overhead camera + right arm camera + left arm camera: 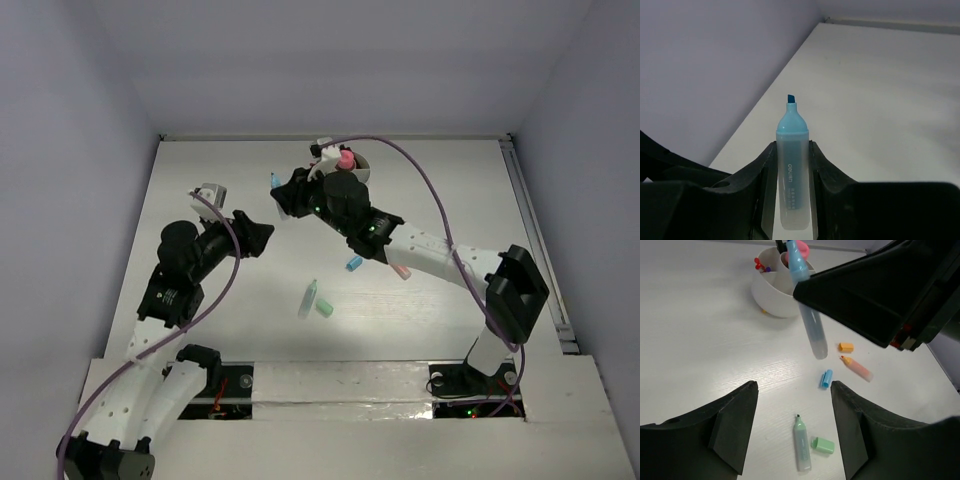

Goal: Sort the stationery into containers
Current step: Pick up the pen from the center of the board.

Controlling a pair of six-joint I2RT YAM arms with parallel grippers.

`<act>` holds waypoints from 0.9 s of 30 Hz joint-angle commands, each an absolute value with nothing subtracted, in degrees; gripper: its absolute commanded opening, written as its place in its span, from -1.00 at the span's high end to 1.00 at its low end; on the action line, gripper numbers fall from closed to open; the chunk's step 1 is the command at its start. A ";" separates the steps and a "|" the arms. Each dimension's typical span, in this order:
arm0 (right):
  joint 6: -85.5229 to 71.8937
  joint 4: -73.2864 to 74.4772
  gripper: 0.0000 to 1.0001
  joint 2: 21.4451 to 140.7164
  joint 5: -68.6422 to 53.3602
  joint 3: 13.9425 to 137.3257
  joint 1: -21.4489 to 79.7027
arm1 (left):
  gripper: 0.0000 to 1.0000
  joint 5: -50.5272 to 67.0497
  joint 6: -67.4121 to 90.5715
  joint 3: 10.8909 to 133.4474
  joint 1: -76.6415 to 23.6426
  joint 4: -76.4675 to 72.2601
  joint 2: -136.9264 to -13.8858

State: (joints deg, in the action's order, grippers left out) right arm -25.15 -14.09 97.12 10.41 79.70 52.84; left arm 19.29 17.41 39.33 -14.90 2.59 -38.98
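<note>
right arm [420, 245] stretched beside cup [771, 297] | right fingers [757, 182] clamp blue highlighter [792, 165] | left fingers [735, 425] apart above table [695, 340]

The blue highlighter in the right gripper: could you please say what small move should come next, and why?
Probably bring the right gripper to the left one's open fingers for a handover. It is shut on the blue highlighter, which seems to hang in the air beside the cup, not yet between the left fingers.
</note>
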 commanded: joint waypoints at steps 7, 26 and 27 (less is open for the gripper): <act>-31.82 -23.46 1.00 96.68 5.36 77.52 53.26 | -0.12 23.73 16.70 39.38 -14.50 -1.67 -39.90; -30.23 -23.12 1.00 98.09 5.36 79.28 58.71 | 0.20 22.68 16.26 39.73 -14.50 -1.32 -42.01; -30.15 -23.20 1.00 98.00 5.45 79.28 58.71 | 0.24 22.50 16.09 39.81 -14.50 -1.23 -42.10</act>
